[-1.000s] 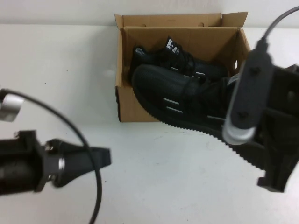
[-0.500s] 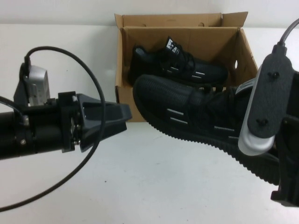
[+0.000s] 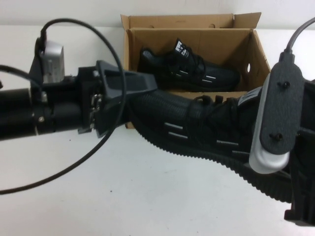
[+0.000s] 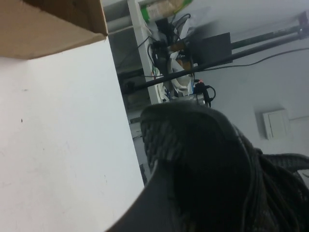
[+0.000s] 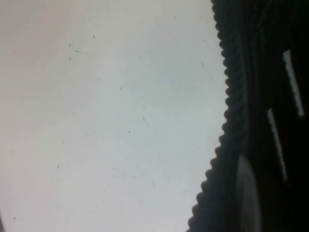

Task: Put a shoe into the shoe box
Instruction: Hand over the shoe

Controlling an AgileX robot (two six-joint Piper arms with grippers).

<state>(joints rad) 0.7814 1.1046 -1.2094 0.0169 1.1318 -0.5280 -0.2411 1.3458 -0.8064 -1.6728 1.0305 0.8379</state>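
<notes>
The shoe, a black knit sneaker with silver dashes and a ribbed sole, hangs above the table in front of the shoe box. My right gripper is shut on its heel end; in the high view my wrist camera housing hides that grip. My left gripper is open, its jaws standing either side of the shoe's toe. The near-identical mate lies inside the box, its white-marked tongue tag showing. A corner of the box shows in the left wrist view.
The white table stretches in front of and to the left of the box. The box's front wall is low, just behind the held shoe. Black cables loop above my left arm.
My left arm has swung in from the lower left to the shoe's toe. The shoe, held by my right gripper, has stayed in front of the box.
</notes>
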